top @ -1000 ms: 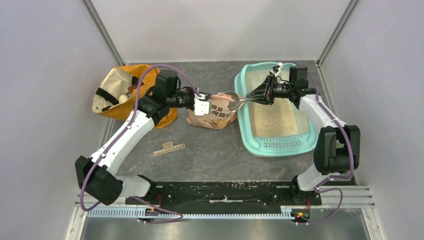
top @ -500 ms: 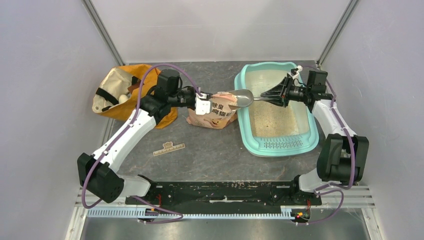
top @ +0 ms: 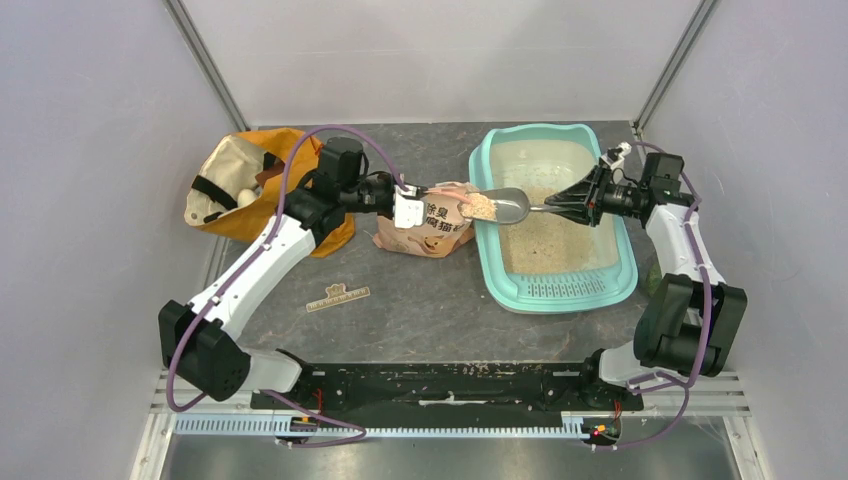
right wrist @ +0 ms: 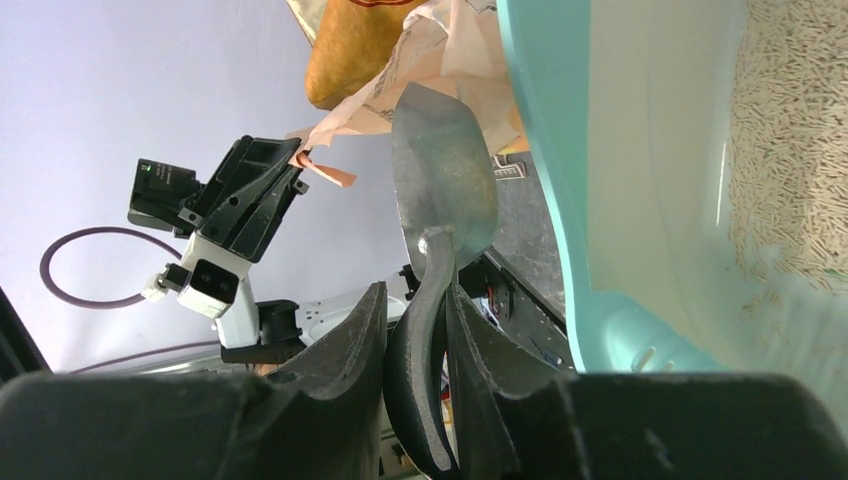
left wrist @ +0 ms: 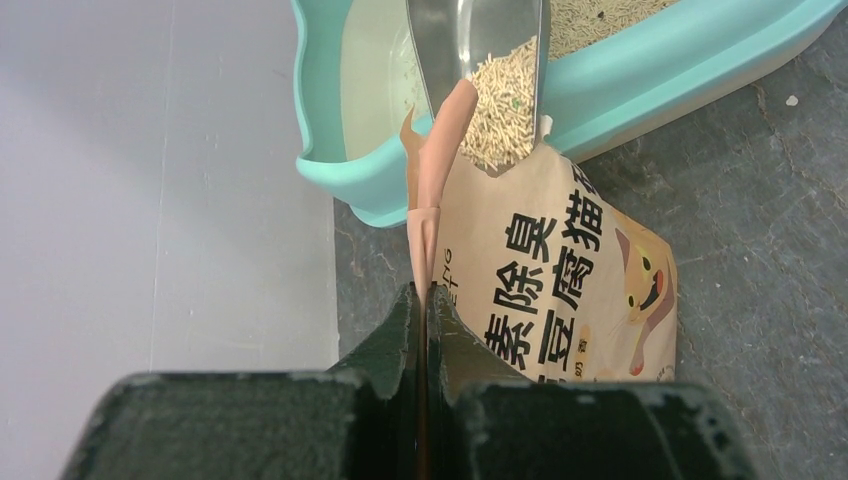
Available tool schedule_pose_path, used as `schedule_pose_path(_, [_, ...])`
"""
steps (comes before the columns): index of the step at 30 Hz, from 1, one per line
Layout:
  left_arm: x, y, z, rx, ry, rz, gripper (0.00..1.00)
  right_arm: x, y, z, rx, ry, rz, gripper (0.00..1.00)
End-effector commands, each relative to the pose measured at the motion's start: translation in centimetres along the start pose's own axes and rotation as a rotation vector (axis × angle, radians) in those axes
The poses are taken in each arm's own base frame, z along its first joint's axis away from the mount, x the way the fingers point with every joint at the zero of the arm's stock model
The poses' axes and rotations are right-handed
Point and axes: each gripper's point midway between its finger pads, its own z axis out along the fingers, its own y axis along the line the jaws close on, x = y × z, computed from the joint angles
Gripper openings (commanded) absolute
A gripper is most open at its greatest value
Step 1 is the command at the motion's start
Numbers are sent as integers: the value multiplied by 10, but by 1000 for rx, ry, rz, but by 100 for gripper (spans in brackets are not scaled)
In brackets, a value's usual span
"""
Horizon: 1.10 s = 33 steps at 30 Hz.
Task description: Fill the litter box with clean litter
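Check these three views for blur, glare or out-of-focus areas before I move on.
Top external: sharp, evenly lit, only soft shadows. Left wrist: left gripper blurred up close, litter pouch print crisp. Right wrist: right gripper soft, metal scoop sharper, faint glare streak on the litter box wall.

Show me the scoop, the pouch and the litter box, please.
scoop (top: 510,204): top view, on its bare metal bowl.
pouch (left wrist: 560,300): left wrist view, on its printed front.
litter box (top: 565,290): top view, on its perforated lip.

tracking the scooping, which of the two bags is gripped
The peach printed pouch, top edge pinched in the left jaws; the orange fabric bag lies ungripped.
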Motion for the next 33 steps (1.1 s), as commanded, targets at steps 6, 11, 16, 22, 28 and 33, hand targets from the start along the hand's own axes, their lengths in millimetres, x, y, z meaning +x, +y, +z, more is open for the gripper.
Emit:
schedule_pose_path(6, [-22, 23, 8, -18, -85, 64, 2, -1, 24, -46, -76, -71, -54, 0])
schedule_pose_path(11, [-23, 24, 12, -13, -94, 66, 2, -21, 25, -76, -49, -173, -60, 0])
schedule_pose_path(16, [-23, 26, 13, -14, -95, 67, 2, -39, 11, -96, 113, -218, -96, 0])
schedule_pose_path(22, [-26, 29, 11, -33, -99, 71, 2, -63, -15, -114, 440, -255, -188, 0])
schedule_pose_path(28, [-26, 26, 8, -53, -104, 69, 2, -82, -18, -128, 793, -288, -366, 0])
schedule_pose_path(33, [-26, 24, 7, -66, -102, 66, 2, -87, 2, -125, 984, -266, -583, 0])
